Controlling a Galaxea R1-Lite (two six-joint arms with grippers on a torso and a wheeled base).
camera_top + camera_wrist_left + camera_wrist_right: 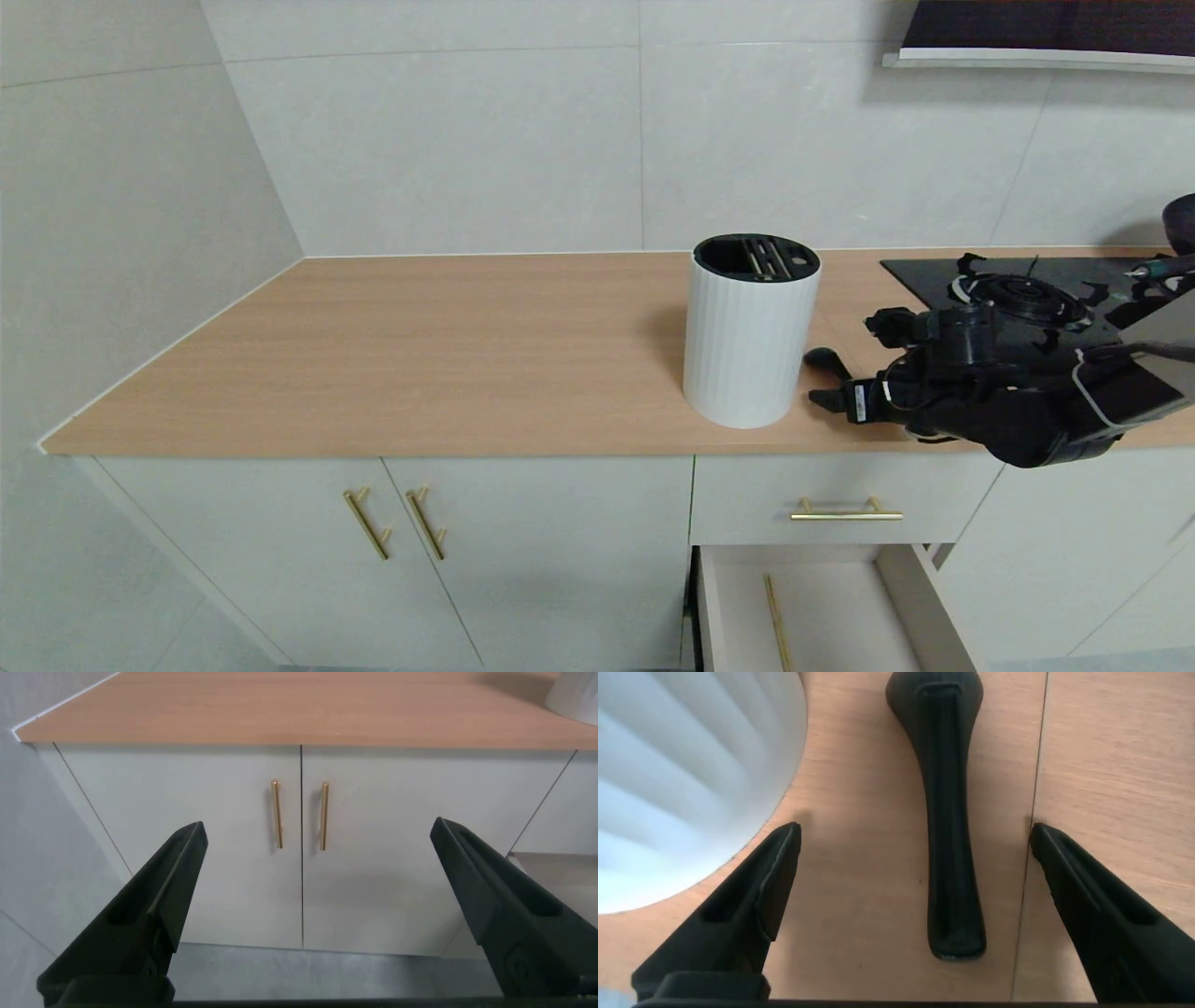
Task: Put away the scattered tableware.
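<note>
On the bench (420,355) stands 1 white holder (752,331), a ribbed round container with a black slotted top. Some thin pale lines show in the slots, but I cannot tell if anything is inside. Below the bench edge 1 drawer (898,597) is pulled open, and 1 thin golden stick (776,623) lies on its floor. Just beside the holder, on its right, 1 black utensil (951,840) lies flat on the bench, with its wider end pointing away from the arm. The right tool (913,833) is low over the bench with its 2 fingers spread wide, 1 on each side of the utensil. Both are apart from the utensil and nothing is pinched. The left tool (318,829) is also spread wide and holds nothing. It is lower than the bench top, in front of the 2 cabinet doors (224,868) with their 2 golden handles (277,814).
</note>
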